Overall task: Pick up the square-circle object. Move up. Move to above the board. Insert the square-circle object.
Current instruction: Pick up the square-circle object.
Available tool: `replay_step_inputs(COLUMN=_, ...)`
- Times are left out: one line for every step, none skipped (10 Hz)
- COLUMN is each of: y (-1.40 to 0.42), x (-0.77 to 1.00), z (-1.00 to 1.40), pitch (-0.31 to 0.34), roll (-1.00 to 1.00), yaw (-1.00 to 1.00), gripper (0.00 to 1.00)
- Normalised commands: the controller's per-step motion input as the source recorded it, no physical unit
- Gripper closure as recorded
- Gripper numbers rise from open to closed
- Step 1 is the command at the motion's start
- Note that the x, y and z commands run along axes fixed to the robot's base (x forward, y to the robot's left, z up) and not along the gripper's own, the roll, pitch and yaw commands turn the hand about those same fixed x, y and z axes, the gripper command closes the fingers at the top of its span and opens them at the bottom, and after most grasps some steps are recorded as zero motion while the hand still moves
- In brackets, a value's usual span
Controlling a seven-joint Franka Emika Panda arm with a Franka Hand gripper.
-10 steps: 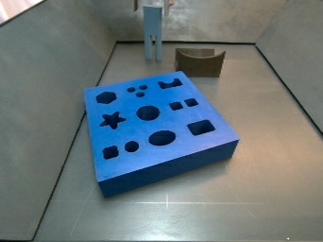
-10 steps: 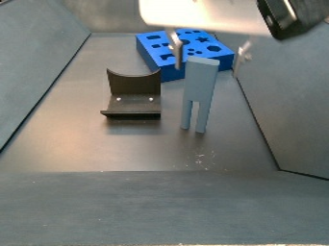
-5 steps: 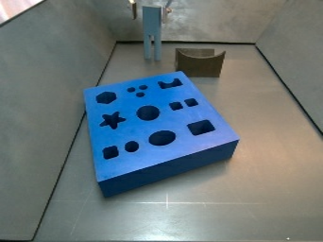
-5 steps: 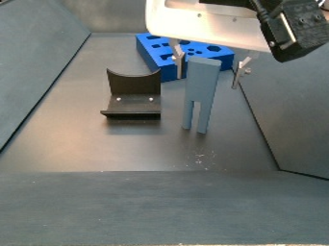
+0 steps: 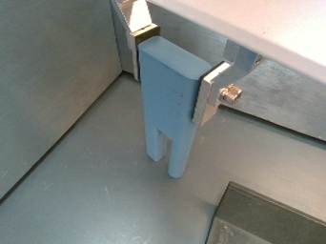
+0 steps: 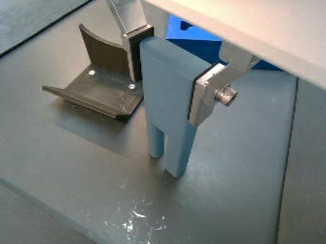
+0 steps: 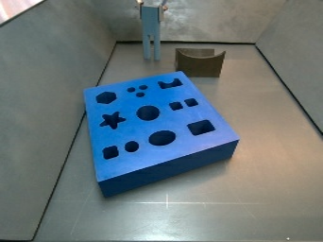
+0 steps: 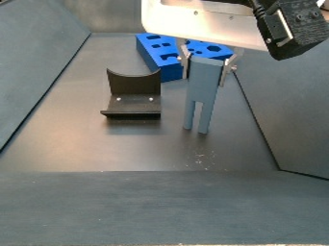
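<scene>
Grey-blue and upright, the square-circle object (image 6: 170, 100) stands prongs-down on the floor beyond the board (image 7: 158, 118), my gripper (image 6: 173, 59) straddling its top with jaws seemingly just pinching it, so I'd confirm a square grip before lifting straight.

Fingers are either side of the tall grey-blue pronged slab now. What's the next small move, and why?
Probably close the gripper. In both wrist views its silver finger plates flank the top of the tall light grey-blue two-pronged slab, which stands upright on the floor, prongs down. The pads already touch it, so squeeze before lifting toward the bright blue board.
</scene>
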Motion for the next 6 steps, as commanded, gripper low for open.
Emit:
replay_step_inputs(y=0.0, x=0.0, z=0.0, pitch=0.0, roll=0.0, yaw=0.0, gripper=1.0)
replay_step_inputs(y=0.0, x=0.0, z=0.0, pitch=0.0, roll=0.0, yaw=0.0, gripper=1.0)
replay_step_inputs(y=0.0, x=0.0, z=0.0, pitch=0.0, roll=0.0, yaw=0.0, gripper=1.0)
replay_step_inputs(y=0.0, x=0.0, z=0.0, pitch=0.0, roll=0.0, yaw=0.0, gripper=1.0)
replay_step_inputs(y=0.0, x=0.0, z=0.0, pitch=0.0, roll=0.0, yaw=0.0, gripper=1.0)
replay_step_inputs(y=0.0, x=0.0, z=0.0, pitch=0.0, roll=0.0, yaw=0.0, gripper=1.0)
